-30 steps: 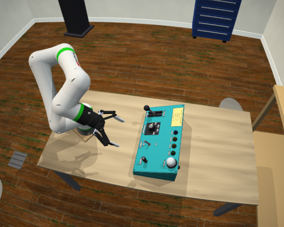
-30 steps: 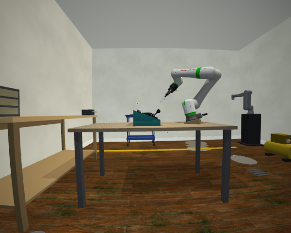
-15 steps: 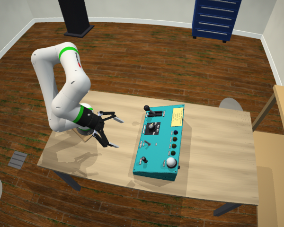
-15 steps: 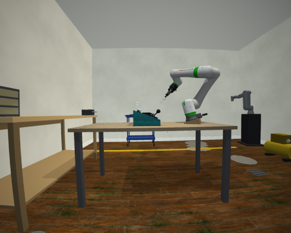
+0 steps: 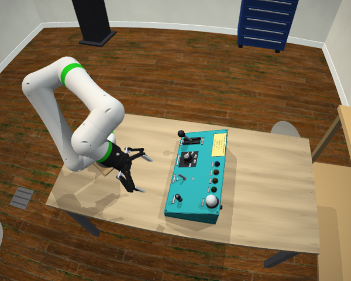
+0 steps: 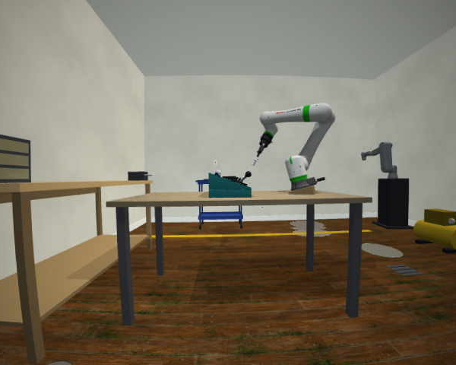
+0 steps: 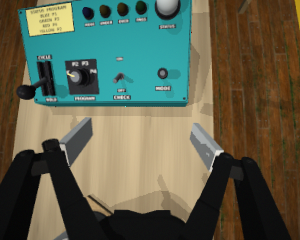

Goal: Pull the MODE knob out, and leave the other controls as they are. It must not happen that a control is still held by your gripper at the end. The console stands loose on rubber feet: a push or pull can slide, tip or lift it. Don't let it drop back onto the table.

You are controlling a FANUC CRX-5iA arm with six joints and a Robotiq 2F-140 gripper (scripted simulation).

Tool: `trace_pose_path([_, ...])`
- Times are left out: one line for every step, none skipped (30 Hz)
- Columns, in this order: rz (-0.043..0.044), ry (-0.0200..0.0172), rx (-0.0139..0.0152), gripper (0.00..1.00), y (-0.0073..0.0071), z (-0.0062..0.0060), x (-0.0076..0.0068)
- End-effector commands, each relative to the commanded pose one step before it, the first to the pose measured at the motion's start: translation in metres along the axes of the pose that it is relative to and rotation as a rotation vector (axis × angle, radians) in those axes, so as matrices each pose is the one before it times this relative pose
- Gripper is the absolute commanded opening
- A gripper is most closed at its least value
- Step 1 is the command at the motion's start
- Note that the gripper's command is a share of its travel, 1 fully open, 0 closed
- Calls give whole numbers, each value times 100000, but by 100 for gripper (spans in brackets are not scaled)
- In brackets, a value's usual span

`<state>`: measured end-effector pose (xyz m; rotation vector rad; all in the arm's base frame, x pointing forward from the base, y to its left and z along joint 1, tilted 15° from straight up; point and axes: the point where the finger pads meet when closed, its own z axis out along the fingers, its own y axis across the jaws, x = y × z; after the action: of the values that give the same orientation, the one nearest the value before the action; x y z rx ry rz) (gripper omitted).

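The black-linked claw (image 7: 141, 141), its flat grey fingers spread fully and gripping nothing, hangs above the pale woodgrain counter (image 5: 269, 193). Ahead, apart, sits the wedge-shaped teal console (image 5: 196, 193); its small round dark MODE knob (image 7: 162, 73) occupies the panel's lower right.

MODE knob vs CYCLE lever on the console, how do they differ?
Shape: the MODE knob is a small round dark button-like knob; the CYCLE lever is a stalk with a black ball end.
Pose: the MODE knob sits low on the panel, while the CYCLE lever sticks out past the console's edge.
Place: in the wrist view the MODE knob is lower right on the panel, the CYCLE lever far left.
Shared: both are dark, and the open tool touches neither.
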<state>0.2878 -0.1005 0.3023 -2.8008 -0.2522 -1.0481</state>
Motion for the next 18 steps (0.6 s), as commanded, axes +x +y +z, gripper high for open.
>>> trace_pose_path([900, -5966, -3496, 100, 878, 682, 199])
trace_pose_path([-441, -2875, -1761, 100, 601, 545, 581])
trace_pose_path([0, 0, 0, 100, 0, 0, 0])
trace_pose_path([0, 0, 0, 100, 0, 0, 0])
trace_pose_path([-793, -2326, -1939, 100, 484, 529, 804])
trace_pose_path([0, 0, 0, 100, 0, 0, 0])
trace_pose_path([0, 0, 0, 100, 0, 0, 0])
trace_pose_path([-1065, -1741, -2002, 100, 343, 491, 980])
trace_pose_path([0, 0, 0, 100, 0, 0, 0])
trace_pose_path([0, 0, 0, 100, 0, 0, 0])
trace_pose_path([-1238, -1179, -1950, 100, 198, 437, 1091])
trace_pose_path([0, 0, 0, 100, 0, 0, 0])
trace_pose_path([0, 0, 0, 100, 0, 0, 0])
trace_pose_path([-1305, -689, -1801, 100, 67, 373, 1128])
trace_pose_path([0, 0, 0, 100, 0, 0, 0])
trace_pose_path([-1271, -306, -1577, 100, -36, 304, 1088])
trace_pose_path([0, 0, 0, 100, 0, 0, 0])
trace_pose_path([-1150, -43, -1310, 100, -101, 237, 982])
